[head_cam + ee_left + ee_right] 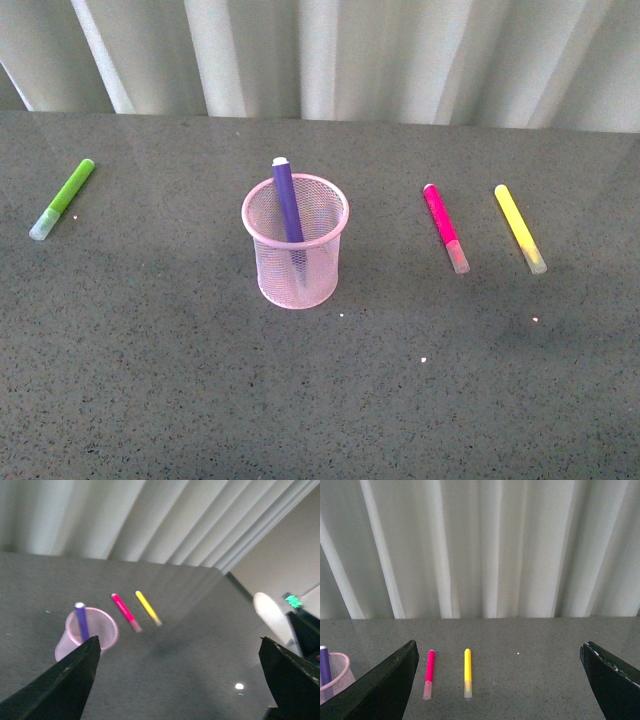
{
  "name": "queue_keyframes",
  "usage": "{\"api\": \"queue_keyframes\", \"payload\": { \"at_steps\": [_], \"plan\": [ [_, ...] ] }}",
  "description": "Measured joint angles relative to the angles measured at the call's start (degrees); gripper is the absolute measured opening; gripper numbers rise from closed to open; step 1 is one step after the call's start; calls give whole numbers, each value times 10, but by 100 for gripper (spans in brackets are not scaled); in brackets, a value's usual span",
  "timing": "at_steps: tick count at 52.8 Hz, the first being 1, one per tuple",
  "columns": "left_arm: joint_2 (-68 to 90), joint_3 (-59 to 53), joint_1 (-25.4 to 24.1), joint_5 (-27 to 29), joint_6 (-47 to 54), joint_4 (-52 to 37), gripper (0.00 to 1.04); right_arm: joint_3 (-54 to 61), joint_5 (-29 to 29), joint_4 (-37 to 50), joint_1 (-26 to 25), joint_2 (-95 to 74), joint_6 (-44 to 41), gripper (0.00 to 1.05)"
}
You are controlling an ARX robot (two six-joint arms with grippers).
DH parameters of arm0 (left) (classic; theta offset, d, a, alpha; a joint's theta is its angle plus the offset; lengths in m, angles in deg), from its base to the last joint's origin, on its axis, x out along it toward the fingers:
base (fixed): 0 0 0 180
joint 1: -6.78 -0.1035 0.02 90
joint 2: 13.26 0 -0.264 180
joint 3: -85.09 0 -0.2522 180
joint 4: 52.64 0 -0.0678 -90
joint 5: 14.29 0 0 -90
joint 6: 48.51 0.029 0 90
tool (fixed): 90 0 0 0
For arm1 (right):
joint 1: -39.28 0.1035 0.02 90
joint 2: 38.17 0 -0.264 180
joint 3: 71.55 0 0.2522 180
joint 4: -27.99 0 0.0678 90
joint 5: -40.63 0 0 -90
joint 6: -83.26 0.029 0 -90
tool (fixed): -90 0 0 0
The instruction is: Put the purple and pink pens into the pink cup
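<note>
The pink cup (295, 241) stands upright mid-table. The purple pen (287, 203) stands inside it, leaning on the rim, its end poking above. The pink pen (445, 227) lies flat on the table to the cup's right. Neither gripper shows in the front view. In the left wrist view the left gripper (180, 652) is open and empty, raised above the table, with the cup (92, 632), purple pen (81, 621) and pink pen (125, 611) ahead. The right gripper (500, 652) is open and empty; the pink pen (429, 673) and the cup (334, 675) lie ahead.
A yellow marker (520, 228) lies just right of the pink pen, parallel to it. A lime-green marker (63, 198) lies at the far left. Pale curtains (330, 55) hang behind the grey table's (320, 400) back edge.
</note>
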Motion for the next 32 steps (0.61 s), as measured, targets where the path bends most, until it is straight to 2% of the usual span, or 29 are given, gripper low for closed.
{"api": "queue_keyframes", "payload": {
  "at_steps": [2, 3, 5, 6, 8, 14, 27, 30, 32],
  "plan": [
    [-14, -19, 29, 121, 41, -42, 90, 0, 0, 0, 0, 0, 0, 98],
    [-17, -25, 37, 151, 51, -54, 89, 0, 0, 0, 0, 0, 0, 98],
    [-30, -47, 58, 261, 88, -92, 81, 0, 0, 0, 0, 0, 0, 98],
    [-32, -52, 61, 287, 102, -99, 80, 0, 0, 0, 0, 0, 0, 98],
    [-42, -68, 66, 373, 134, -118, 72, 0, 0, 0, 0, 0, 0, 98],
    [-63, -95, 32, 435, 170, -121, 55, 0, 0, 0, 0, 0, 0, 98],
    [-111, -129, 23, 438, 189, -110, 17, 0, 0, 0, 0, 0, 0, 98],
    [-128, -138, 23, 438, 191, -102, 4, 0, 0, 0, 0, 0, 0, 98],
    [-142, -145, 23, 438, 193, -94, 4, 0, 0, 0, 0, 0, 0, 98]
  ]
}}
